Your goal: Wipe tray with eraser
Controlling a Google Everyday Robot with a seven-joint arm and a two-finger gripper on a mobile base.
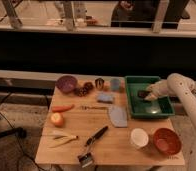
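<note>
The green tray point(163, 111) stands at the back right of the wooden table. A small dark eraser point(142, 93) lies inside it near the back. My white arm reaches in from the right, and my gripper point(149, 93) is down inside the tray right beside the eraser, seemingly touching it.
On the table are a purple bowl point(66, 83), a light blue block point(105, 97), a flat grey-blue pad point(118, 116), a carrot point(63, 107), an apple point(57, 119), a black-handled brush point(92, 144), a white cup point(139, 137) and an orange bowl point(166, 141). A railing runs behind the table.
</note>
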